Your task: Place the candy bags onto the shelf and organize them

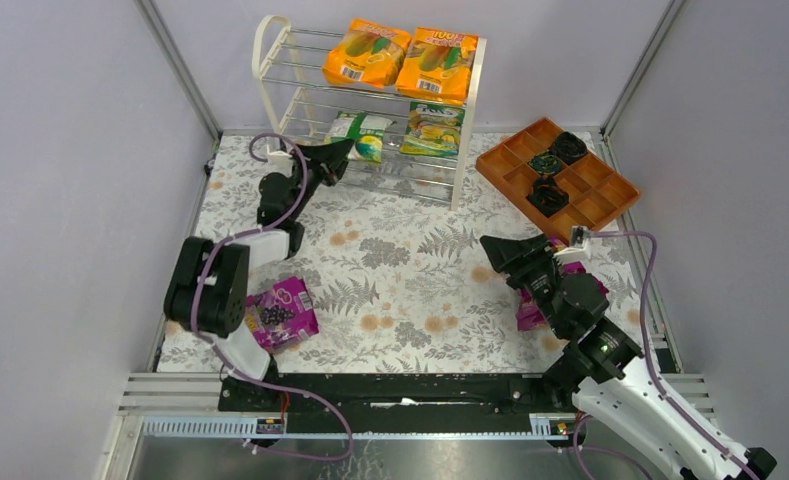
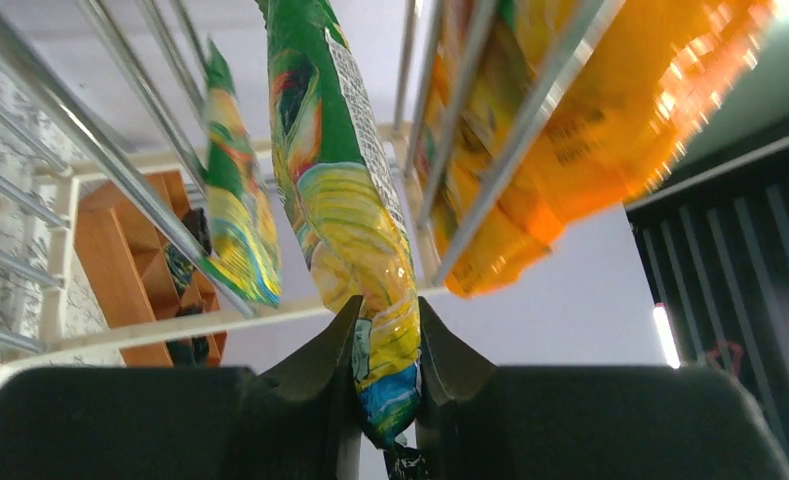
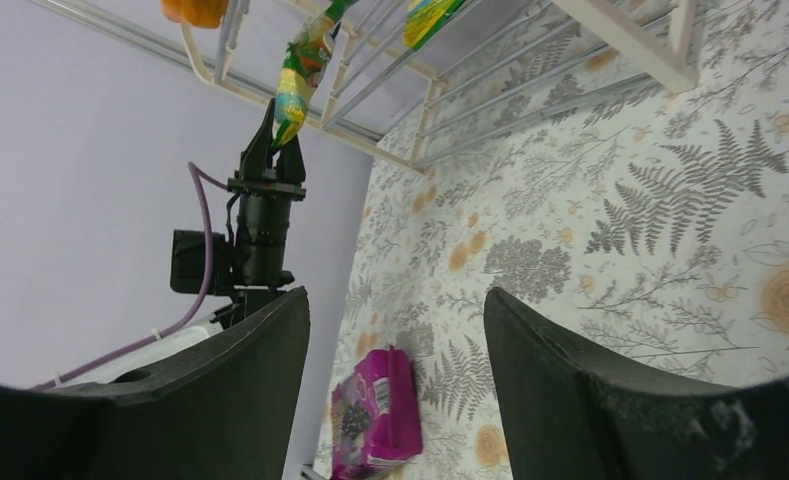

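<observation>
The white shelf (image 1: 473, 110) stands at the back of the table. Two orange candy bags (image 1: 367, 52) (image 1: 437, 62) lie on its top tier. On the middle tier, one green-yellow bag (image 1: 433, 128) lies free. My left gripper (image 1: 342, 155) is shut on the lower edge of the other green-yellow bag (image 2: 355, 230), which hangs between the rods (image 2: 120, 170). A purple bag (image 1: 282, 312) lies by the left arm's base. My right gripper (image 3: 395, 300) stands open and empty above the table, with another purple bag (image 1: 527, 312) partly hidden beneath that arm.
An orange compartmented tray (image 1: 560, 180) holding black round objects sits at the back right. Grey walls close in the table on three sides. The flower-patterned cloth (image 1: 410, 270) covers the middle between the arms.
</observation>
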